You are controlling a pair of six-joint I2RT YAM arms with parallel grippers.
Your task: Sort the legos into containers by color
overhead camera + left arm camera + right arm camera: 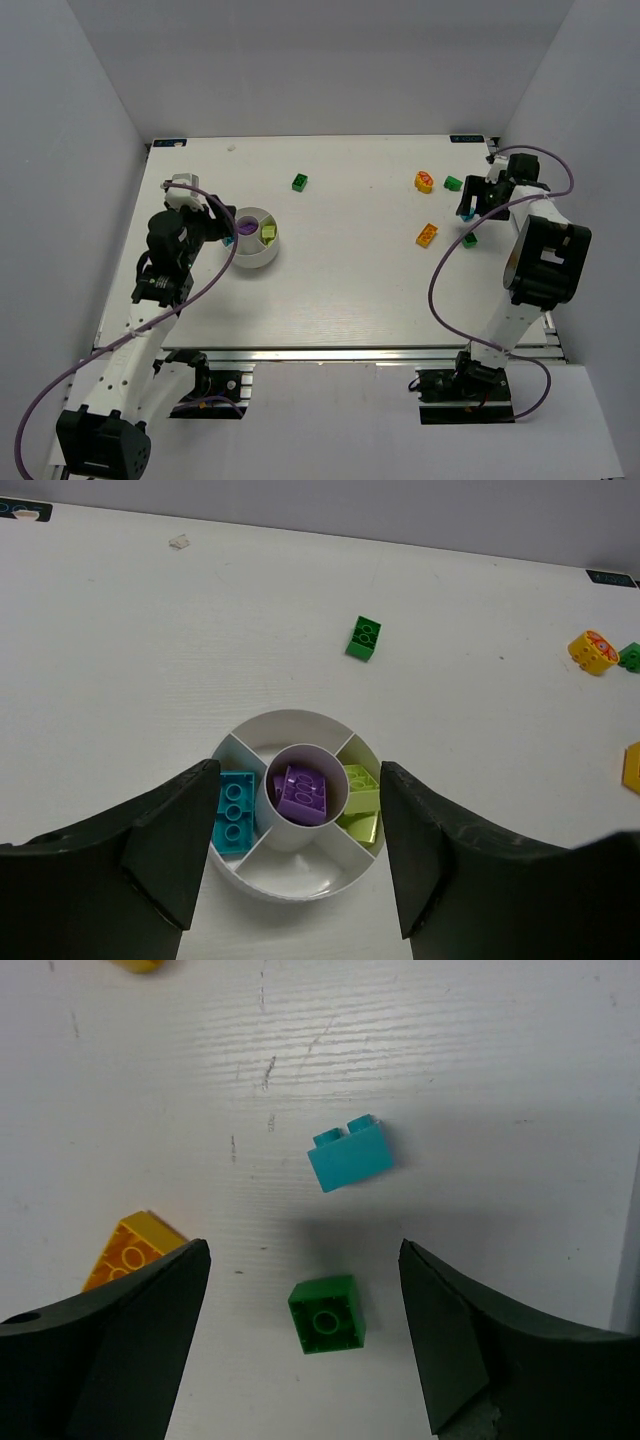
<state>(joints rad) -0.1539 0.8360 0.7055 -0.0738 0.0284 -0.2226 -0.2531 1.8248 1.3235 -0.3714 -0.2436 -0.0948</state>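
Two grippers, both empty; left gripper has jaws spread wide, the white bowl showing between its fingers. Bowl contents: purple brick in centre cup; cyan brick in left wedge; lime bricks in right wedge (two, as far as visible). Right gripper jaws likewise spread, green brick on the table between them; loose cyan brick just beyond; orange brick beside its left finger.

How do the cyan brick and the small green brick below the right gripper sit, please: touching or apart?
Apart. The right wrist view shows a strip of bare table between the cyan brick and the green brick.
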